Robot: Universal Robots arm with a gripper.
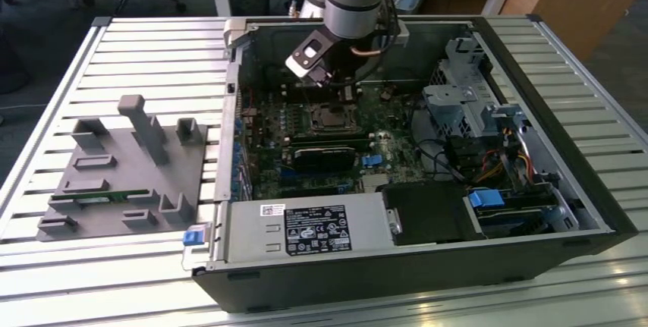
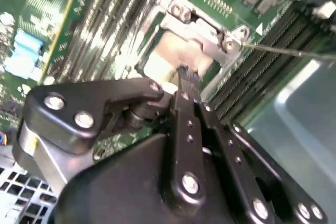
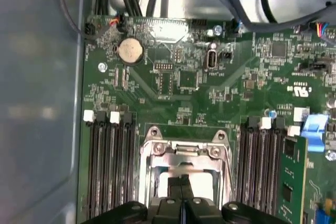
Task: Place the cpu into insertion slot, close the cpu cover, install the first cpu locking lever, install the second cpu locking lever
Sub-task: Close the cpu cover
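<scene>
- The cpu lay flat in the slot, its pale metal top facing up out of the open case.
- It was square, so no side read as the longer. Its edges ran parallel to the long memory slots on either side of it.
- The cover, a silver frame, appeared to lie down over the slot, with the cpu's top showing through its central opening.
- In the second wrist view a thin metal lever stuck out from one corner of the cover, across the memory slots and towards the case wall.
- The slot sat near the middle of the green board, in the part of the case nearer the exterior view's top.
- In the exterior view the arm stood nearly upright over the case, entering at the picture's top edge, with its wrist pointing down at the slot.
- The gripper was clenched, its two black fingers pressed together with nothing visible between them.
- Its tips hung right over the middle of the cpu. Whether they touched the metal, I could not tell.
- The case lay on its side on a slatted table.
</scene>
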